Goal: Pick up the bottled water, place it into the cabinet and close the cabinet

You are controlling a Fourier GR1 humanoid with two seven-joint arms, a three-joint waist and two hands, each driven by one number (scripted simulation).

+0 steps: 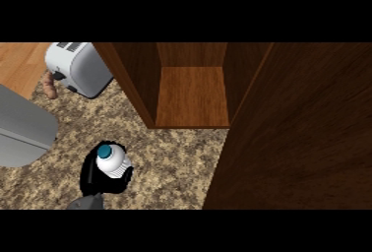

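The bottled water (114, 163) is white with a teal cap (106, 150) and is seen from above at the lower left, over the speckled counter (174, 157). My left hand (93, 176) is shut on it, black fingers curled round its body. The wooden cabinet (193, 96) stands open up and to the right of the bottle, with a bare shelf inside. Its open door (298, 138) fills the right side of the view. My right hand does not show.
A silver toaster (76, 69) stands at the back left, with a small brown item (49, 84) beside it. A large grey shape (22, 128) covers the left edge. Bare counter lies between the bottle and the cabinet front.
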